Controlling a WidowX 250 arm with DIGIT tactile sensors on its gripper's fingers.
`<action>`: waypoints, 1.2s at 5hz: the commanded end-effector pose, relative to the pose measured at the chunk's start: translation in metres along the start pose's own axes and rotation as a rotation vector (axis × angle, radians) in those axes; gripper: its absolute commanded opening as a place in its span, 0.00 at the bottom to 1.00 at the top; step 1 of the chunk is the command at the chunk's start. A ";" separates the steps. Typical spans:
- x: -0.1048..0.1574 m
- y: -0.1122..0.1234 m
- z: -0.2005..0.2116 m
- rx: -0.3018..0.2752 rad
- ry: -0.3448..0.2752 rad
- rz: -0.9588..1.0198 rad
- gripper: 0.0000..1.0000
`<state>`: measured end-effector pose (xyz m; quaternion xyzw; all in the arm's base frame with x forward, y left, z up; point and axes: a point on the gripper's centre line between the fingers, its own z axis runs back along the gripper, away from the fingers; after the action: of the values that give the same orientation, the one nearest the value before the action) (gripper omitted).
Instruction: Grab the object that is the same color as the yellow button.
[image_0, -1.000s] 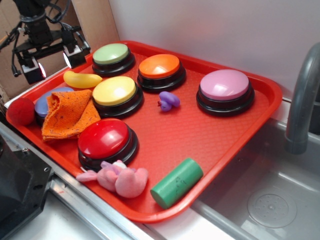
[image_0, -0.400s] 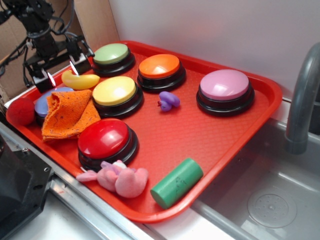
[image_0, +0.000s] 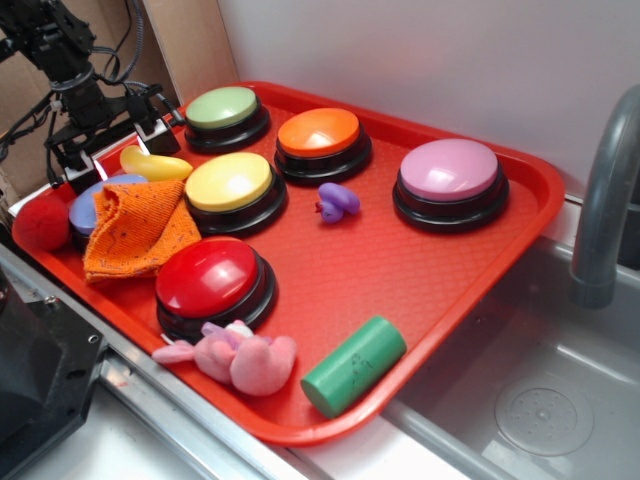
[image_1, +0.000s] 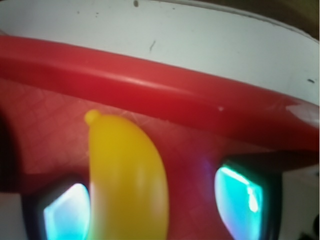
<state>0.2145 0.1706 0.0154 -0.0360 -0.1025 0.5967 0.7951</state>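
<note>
The object is a small glossy yellow banana toy (image_0: 155, 165) lying at the far left of the red tray (image_0: 400, 270), just left of the yellow button (image_0: 229, 181). My gripper (image_0: 108, 150) hangs low over the banana's left end. In the wrist view the banana (image_1: 127, 175) lies between my fingers, close against the left fingertip (image_1: 65, 212), with a gap of red tray before the right one. The gripper (image_1: 152, 207) is open and grips nothing. Beyond the banana runs the tray's rim (image_1: 165, 95).
An orange cloth (image_0: 135, 228) lies over a blue button (image_0: 88, 205) beside the banana, with a red ball (image_0: 40, 222) at the tray's corner. Green (image_0: 222, 108), orange (image_0: 318, 132), pink (image_0: 449, 170) and red (image_0: 208, 277) buttons surround it. A sink faucet (image_0: 605, 200) stands at right.
My gripper has moved down and slightly right, from above the tray's back corner to straddling the banana's end. The banana has barely shifted.
</note>
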 end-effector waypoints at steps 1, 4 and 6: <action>0.009 0.007 0.010 -0.018 -0.041 0.018 0.00; 0.013 -0.010 0.063 0.098 -0.100 -0.139 0.00; -0.029 -0.064 0.142 0.090 0.014 -0.526 0.00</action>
<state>0.2404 0.1054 0.1408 0.0211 -0.0391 0.3739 0.9264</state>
